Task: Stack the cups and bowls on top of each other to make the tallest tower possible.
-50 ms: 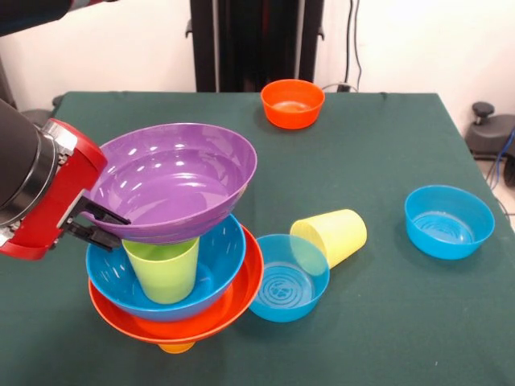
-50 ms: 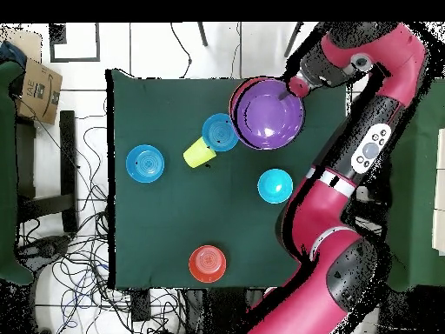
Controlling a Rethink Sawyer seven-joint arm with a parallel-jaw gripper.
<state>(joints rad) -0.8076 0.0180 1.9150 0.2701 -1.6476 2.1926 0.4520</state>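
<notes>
Front view. Base cup [image 1: 175,347] bears the widest bowl [image 1: 245,293]. A big bowl [image 1: 221,269] nests in it, with an upright cup [image 1: 165,272] inside. The top bowl [image 1: 177,189] rests tilted on that cup. My gripper [image 1: 95,223] pinches its left rim. To the right, a medium bowl [image 1: 286,289] touches the stack. A tipped cup [image 1: 331,235] lies behind it.

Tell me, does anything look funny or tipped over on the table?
Yes. The pale yellow cup lies on its side, its mouth against a medium blue bowl. On the tower, the purple bowl sits tilted on the lime green cup, with the gripper clamped on its rim.
</notes>
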